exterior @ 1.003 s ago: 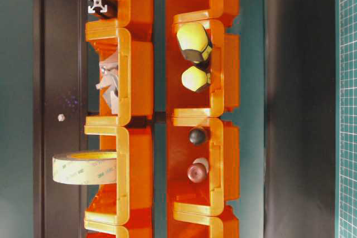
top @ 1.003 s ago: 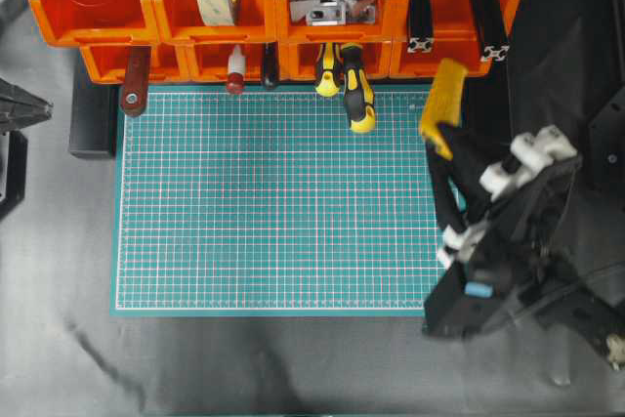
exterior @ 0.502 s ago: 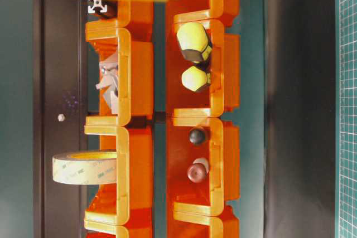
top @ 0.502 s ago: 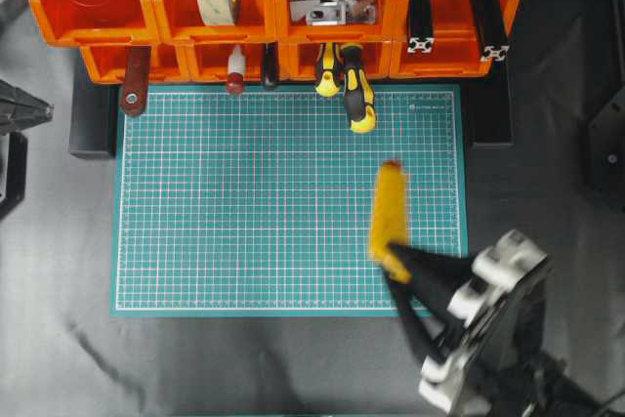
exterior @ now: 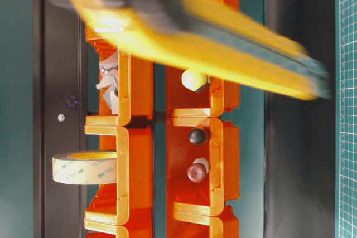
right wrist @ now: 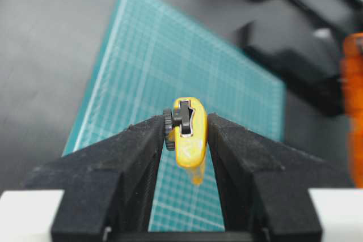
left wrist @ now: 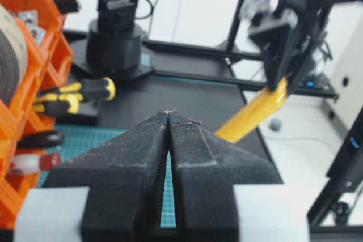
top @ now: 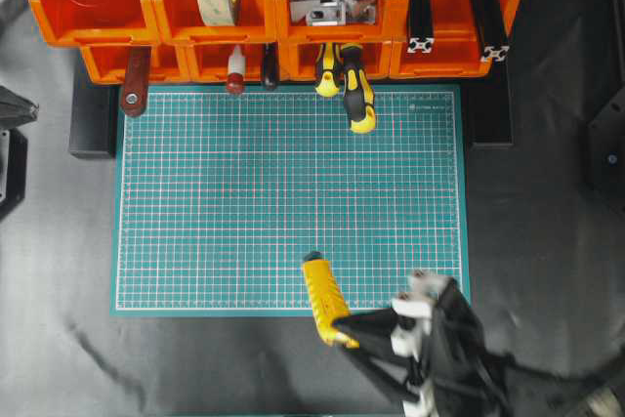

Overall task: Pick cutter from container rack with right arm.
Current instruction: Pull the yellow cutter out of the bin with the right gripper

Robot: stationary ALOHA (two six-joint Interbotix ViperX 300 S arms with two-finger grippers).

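Right gripper (top: 344, 331) clamps the yellow cutter (top: 323, 296) by one end, held over the green mat's (top: 244, 202) front edge, well clear of the container rack (top: 273, 17). Left gripper (left wrist: 168, 118) fingertips together, holding nothing.

even bright light; cutter (exterior: 195, 43) motion-blurred, bg soft

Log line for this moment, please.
right claw: shut on cutter | cutter: out of rack, above mat's near edge | left claw: shut, idle

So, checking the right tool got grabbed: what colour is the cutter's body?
Yellow, clearest in the right wrist view: cutter.
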